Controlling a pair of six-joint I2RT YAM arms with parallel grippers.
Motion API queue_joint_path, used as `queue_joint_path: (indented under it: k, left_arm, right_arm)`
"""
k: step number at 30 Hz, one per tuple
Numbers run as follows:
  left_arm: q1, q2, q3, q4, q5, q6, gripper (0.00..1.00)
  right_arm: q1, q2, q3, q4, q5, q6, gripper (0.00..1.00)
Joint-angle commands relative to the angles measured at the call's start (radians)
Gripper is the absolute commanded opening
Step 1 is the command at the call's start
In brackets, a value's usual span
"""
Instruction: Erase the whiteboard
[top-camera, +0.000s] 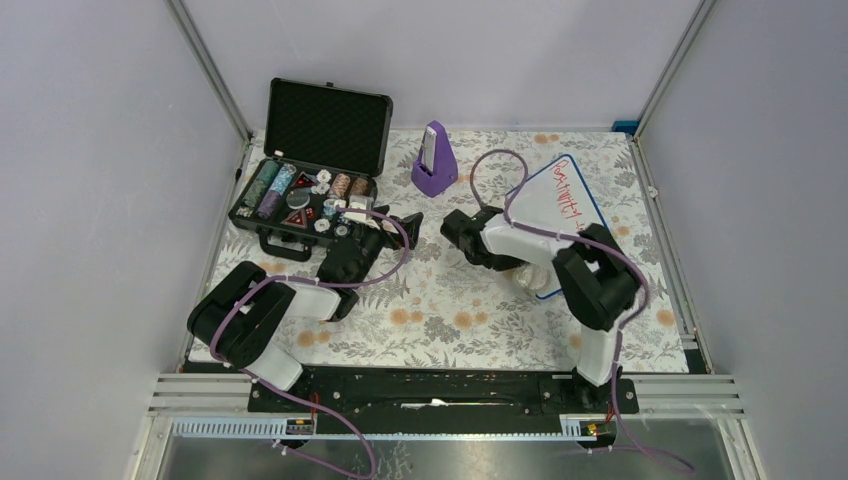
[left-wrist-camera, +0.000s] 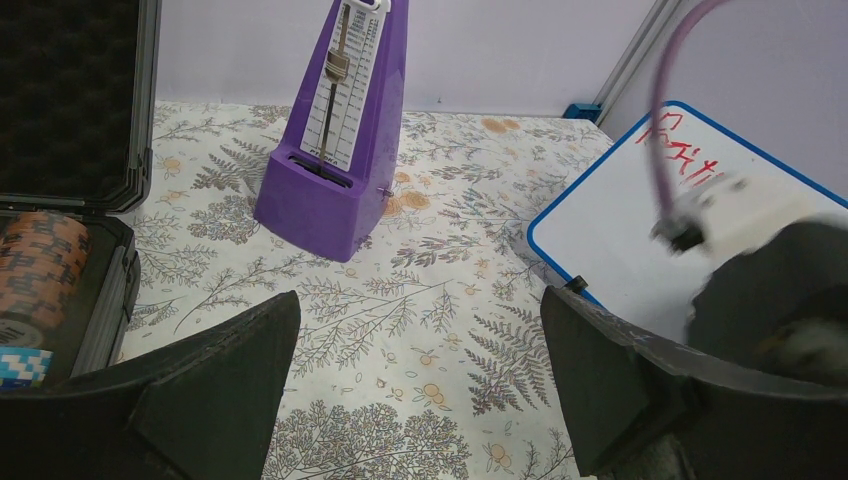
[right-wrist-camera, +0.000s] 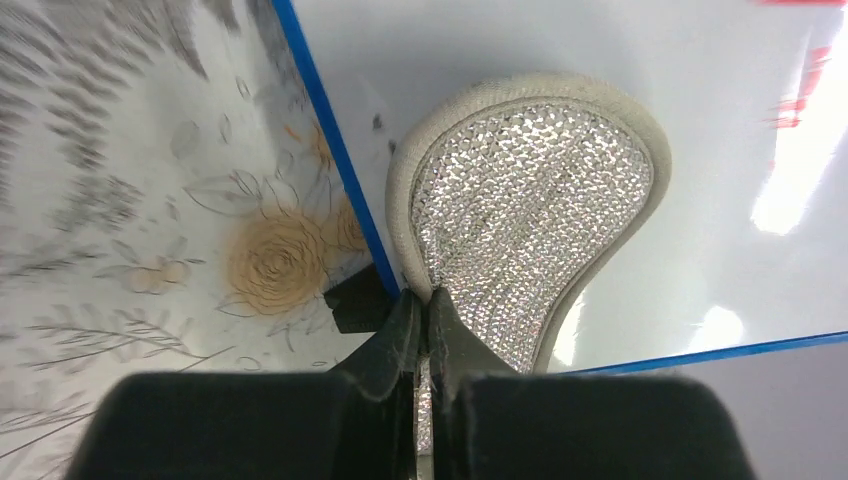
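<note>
Gripping pad (right-wrist-camera: 530, 190) tight in right claw (right-wrist-camera: 425, 300), flat on board (right-wrist-camera: 480, 40) just ahead. Press evenly, sweep ahead-right onto red writing (right-wrist-camera: 812, 70). Holding left claw (left-wrist-camera: 418, 300) wide open.

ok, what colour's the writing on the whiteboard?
Red handwriting on the whiteboard; it shows best in the top external view.

The left arm (top-camera: 245, 322) and right arm (top-camera: 598, 285) share chunky black joint housings and white link shells, on a black rail (top-camera: 440, 388) at the table's (top-camera: 450, 312) near edge. A thin purple cable (top-camera: 497, 152) runs along each. The left end effector (left-wrist-camera: 420, 385) and right end effector (right-wrist-camera: 425, 318) have matte black wedge-shaped fingers.
</note>
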Motion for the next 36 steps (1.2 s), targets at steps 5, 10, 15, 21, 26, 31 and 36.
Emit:
queue_joint_path:
  k: [5, 10, 15, 21, 26, 31, 36]
  left_arm:
    - [0.008, 0.001, 0.006, 0.077, 0.012, -0.008, 0.99]
    - [0.009, -0.003, 0.003, 0.077, 0.01, -0.008, 0.99]
    - [0.009, -0.005, 0.002, 0.077, 0.012, -0.008, 0.99]
    - [0.01, -0.001, 0.006, 0.077, 0.013, -0.008, 0.99]
    - [0.011, 0.0, 0.006, 0.075, 0.012, -0.007, 0.99]
    - [0.011, 0.001, 0.007, 0.072, 0.011, -0.006, 0.99]
    - [0.011, 0.002, 0.009, 0.072, 0.015, -0.009, 0.99]
  right_arm:
    - [-0.052, -0.277, 0.028, -0.007, 0.214, -0.055, 0.0]
    - [-0.146, -0.293, -0.014, 0.01, 0.223, -0.081, 0.0]
    - [-0.153, -0.204, -0.055, 0.022, 0.191, -0.051, 0.0]
    - [-0.007, -0.012, -0.006, -0.008, 0.181, 0.011, 0.0]
    - [0.075, 0.049, 0.088, -0.008, 0.146, 0.004, 0.0]
    - [0.062, -0.076, 0.116, 0.065, 0.134, -0.122, 0.0]
    - [-0.069, -0.187, 0.136, 0.106, 0.09, -0.234, 0.0]
